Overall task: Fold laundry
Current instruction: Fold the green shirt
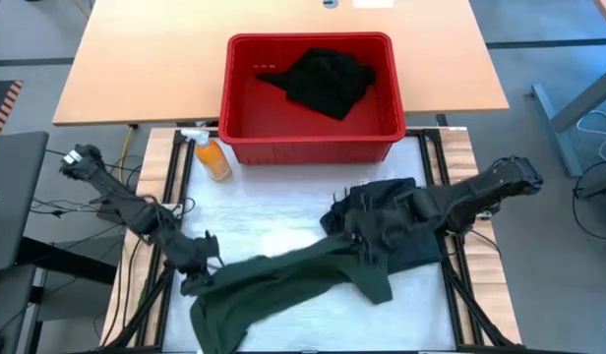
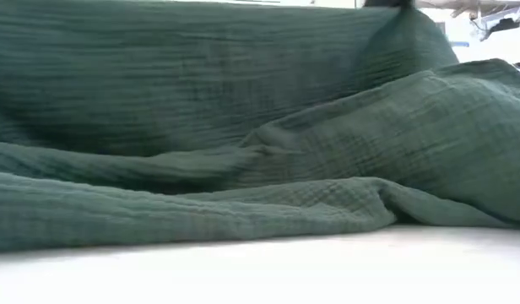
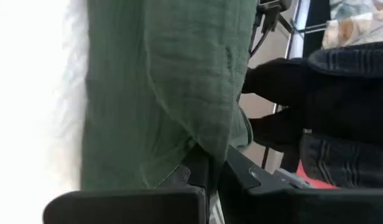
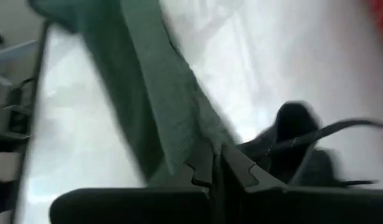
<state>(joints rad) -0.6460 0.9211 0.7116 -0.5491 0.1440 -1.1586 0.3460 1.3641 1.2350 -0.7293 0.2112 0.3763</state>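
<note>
1. Currently the green shirt (image 1: 283,275) is held up stretched over the white table (image 1: 273,211) in front of the red basket (image 1: 246,118), with a dark garment (image 1: 396,211) bunched at its right end and another black garment (image 1: 328,81) inside the basket
2. Left tool (image 1: 200,258) is clenched on the shirt's left edge; its wrist view shows green cloth pinched between the closed fingers (image 3: 198,171)
3. Right tool (image 1: 354,231) is likewise clamped on the shirt's other end, cloth caught at the fingertips (image 4: 207,165)
4. To do this spreading step well, I judge both tools should pull apart evenly and low, keeping the cloth taut without dragging the dark garment along, then lay it flat before any fold
5. An orange bottle (image 1: 212,157) stands near the basket's left corner, a possible snag
6. Hidden: the low view is filled by green cloth, so the table beyond is blocked; the shirt's buttons and neck label cannot be made out, and which edge each tool holds is unclear
</note>
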